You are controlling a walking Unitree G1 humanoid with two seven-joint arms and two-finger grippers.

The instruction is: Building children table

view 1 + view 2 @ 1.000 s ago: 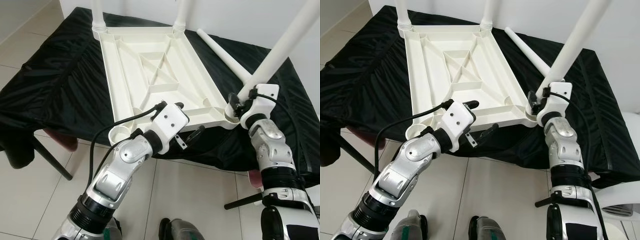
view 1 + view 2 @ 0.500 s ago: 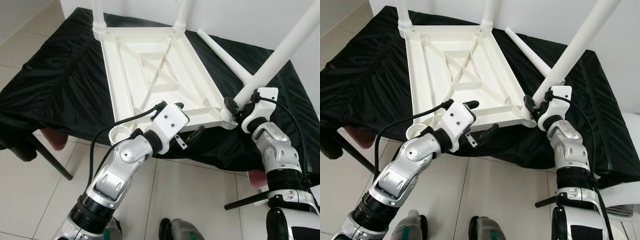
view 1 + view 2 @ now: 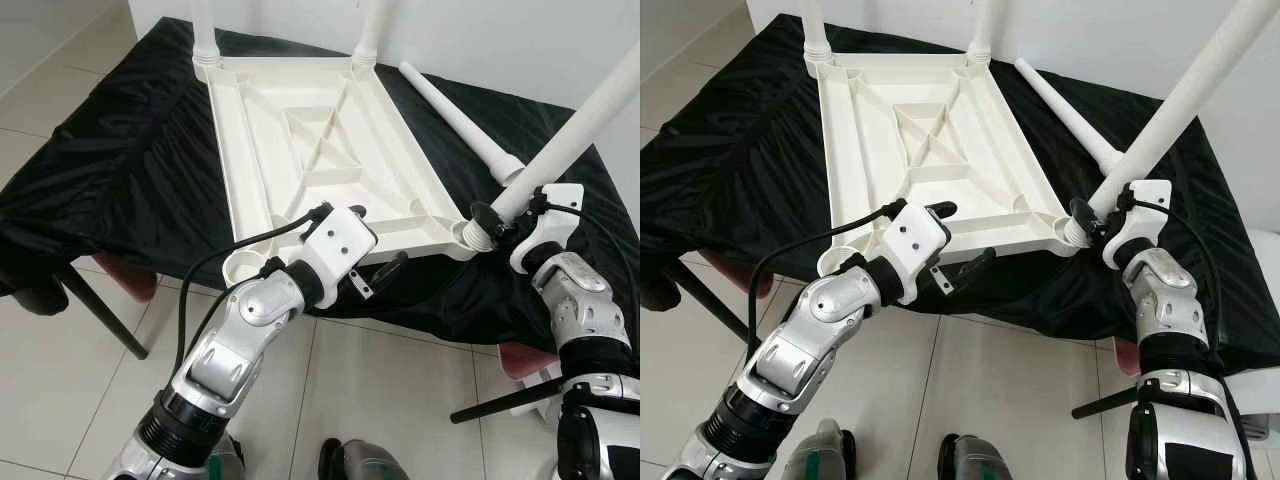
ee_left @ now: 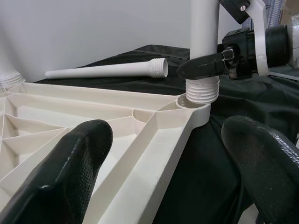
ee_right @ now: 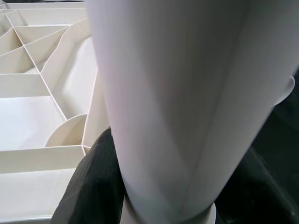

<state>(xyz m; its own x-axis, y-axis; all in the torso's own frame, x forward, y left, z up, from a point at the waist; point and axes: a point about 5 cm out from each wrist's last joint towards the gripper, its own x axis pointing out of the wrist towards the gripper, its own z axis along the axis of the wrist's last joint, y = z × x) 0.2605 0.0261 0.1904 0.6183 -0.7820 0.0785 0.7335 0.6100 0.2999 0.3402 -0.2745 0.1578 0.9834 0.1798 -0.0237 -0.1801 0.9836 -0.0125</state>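
I see the white tabletop [image 3: 310,150] lying upside down on a black cloth [image 3: 120,160], with a tilted leg [image 3: 585,120] whose threaded end sits at the near right corner socket. My right gripper [image 3: 497,222] has its fingers closed around that leg just above the thread. My left gripper [image 3: 370,275] spreads its fingers wide, holding nothing, at the tabletop's near edge, and a loose leg [image 3: 455,118] lies on the cloth beyond.

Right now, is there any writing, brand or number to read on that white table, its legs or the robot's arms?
None can be read.
Tabletop: plain white ribs, no text.
Held leg and loose leg: blank.
Left gripper and right gripper: no label shows on their housings.
Black cloth: unmarked.
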